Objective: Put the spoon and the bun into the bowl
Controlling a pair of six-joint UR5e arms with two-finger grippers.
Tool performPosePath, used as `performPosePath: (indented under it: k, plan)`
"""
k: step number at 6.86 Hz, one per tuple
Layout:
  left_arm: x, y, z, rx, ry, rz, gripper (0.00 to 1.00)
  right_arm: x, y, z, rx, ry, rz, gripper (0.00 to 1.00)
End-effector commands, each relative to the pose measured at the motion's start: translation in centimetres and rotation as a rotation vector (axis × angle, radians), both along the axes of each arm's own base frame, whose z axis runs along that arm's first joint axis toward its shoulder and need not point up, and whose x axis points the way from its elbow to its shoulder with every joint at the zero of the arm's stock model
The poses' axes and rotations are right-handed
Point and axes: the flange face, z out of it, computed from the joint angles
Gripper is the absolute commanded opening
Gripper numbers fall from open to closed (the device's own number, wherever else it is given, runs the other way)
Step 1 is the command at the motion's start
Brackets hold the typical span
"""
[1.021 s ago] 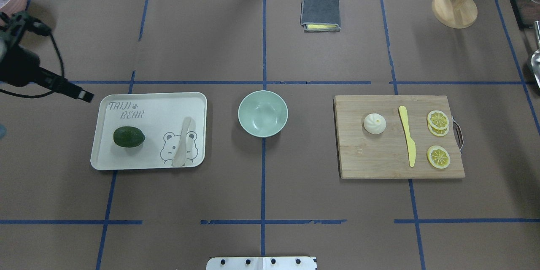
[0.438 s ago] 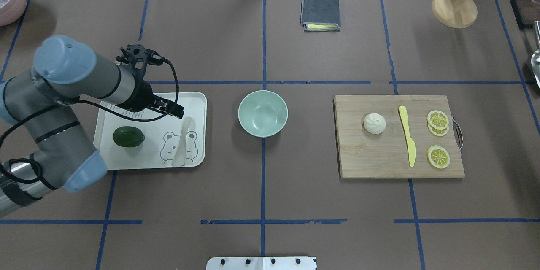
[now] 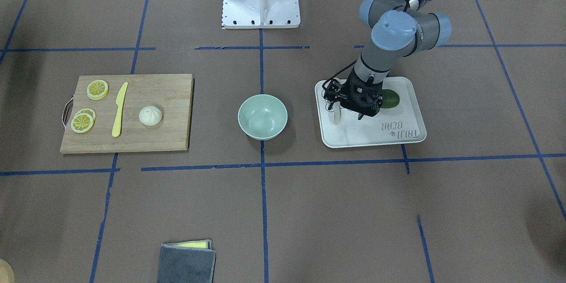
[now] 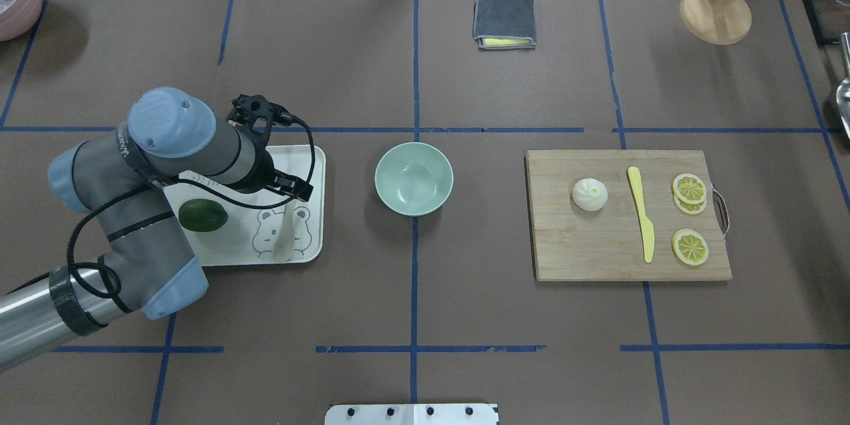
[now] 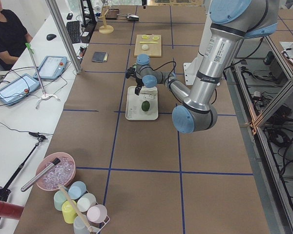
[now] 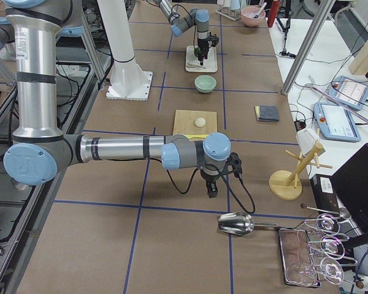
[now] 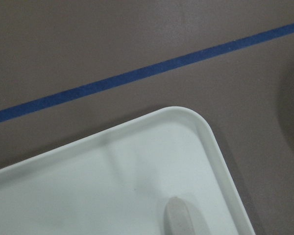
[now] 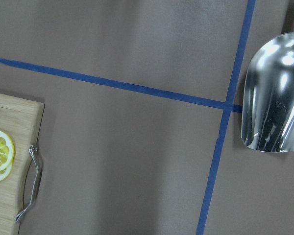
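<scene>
The pale spoon (image 4: pixel 285 231) lies on the white bear tray (image 4: pixel 315 158), left of the mint-green bowl (image 4: pixel 414 178). My left gripper (image 4: pixel 296 191) hovers over the spoon's handle end, fingers pointing down and spread open, holding nothing. It also shows in the front view (image 3: pixel 347 115). The left wrist view shows the tray corner (image 7: pixel 186 122) and one end of the spoon (image 7: pixel 180 216). The white bun (image 4: pixel 590 194) sits on the wooden cutting board (image 4: pixel 597 255) to the right. My right gripper (image 6: pixel 211 187) shows only in the right side view, nearer the camera than the board; I cannot tell whether it is open or shut.
A dark green fruit (image 4: pixel 202 215) lies on the tray beside my arm. A yellow knife (image 4: pixel 641 212) and lemon slices (image 4: pixel 689 189) share the board. A folded grey cloth (image 4: pixel 505 21), a wooden stand (image 4: pixel 715 13) and a metal scoop (image 8: pixel 272 98) lie at the far side.
My left arm has swung in from the table's left edge to over the tray, and the gripper now sits above the spoon's handle. Nothing else has moved.
</scene>
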Motion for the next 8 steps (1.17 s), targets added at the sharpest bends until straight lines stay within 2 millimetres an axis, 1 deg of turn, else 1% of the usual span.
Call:
performPosePath:
  k: [1, 2, 4, 5, 6, 8]
  plan:
    - [1.17, 0.79, 0.14, -0.003, -0.008, 0.015, 0.91, -0.04, 0.04, 0.36, -0.009, -0.005, -0.001, 1.00]
    - [1.36, 0.97, 0.18, -0.008, -0.010, 0.011, 0.84, -0.04, 0.11, 0.42, -0.010, -0.007, -0.001, 1.00]
    - [2.01, 1.65, 0.42, -0.015, -0.013, 0.024, 0.82, -0.05, 0.12, 0.49, -0.012, -0.008, -0.001, 1.00]
    - [1.94, 1.56, 0.44, -0.015, -0.015, 0.021, 0.77, -0.15, 0.14, 0.28, -0.012, -0.025, -0.003, 1.00]
    - [2.04, 1.63, 0.69, -0.018, -0.018, 0.024, 0.55, -0.19, 0.15, 0.24, -0.013, -0.031, -0.004, 1.00]
    - [1.88, 1.65, 0.76, -0.021, -0.018, 0.024, 0.03, -0.20, 0.14, 0.15, -0.011, -0.032, -0.004, 1.00]
